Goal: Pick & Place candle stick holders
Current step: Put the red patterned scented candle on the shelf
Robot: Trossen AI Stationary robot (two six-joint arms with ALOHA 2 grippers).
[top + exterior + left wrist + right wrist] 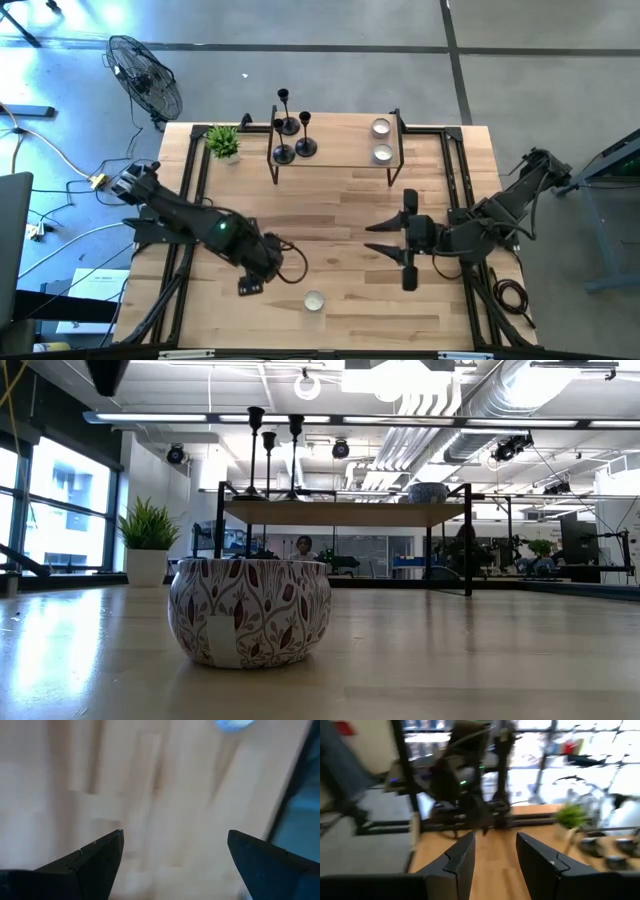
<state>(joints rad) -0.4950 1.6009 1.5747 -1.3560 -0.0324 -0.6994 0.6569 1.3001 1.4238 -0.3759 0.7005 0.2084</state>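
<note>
Three black candle stick holders (290, 125) stand on their round bases on a raised wooden shelf (335, 155) at the table's far side; they also show in the low view (270, 455). Two silvery tealight cups (381, 140) sit on the shelf's right part. A third tealight cup (314, 301), patterned on its side (250, 610), sits on the table near the front edge. My left gripper (268, 280) (175, 845) is open and empty over the table, just left of and beyond that cup. My right gripper (378, 238) (495, 840) is open and empty at mid-table, pointing left.
A small potted plant (223, 142) stands at the far left of the table, beside the shelf. The shelf rests on black metal legs (275, 165). Black rails (455, 170) run along both table sides. Bare wood (340, 210) lies between the shelf and the grippers.
</note>
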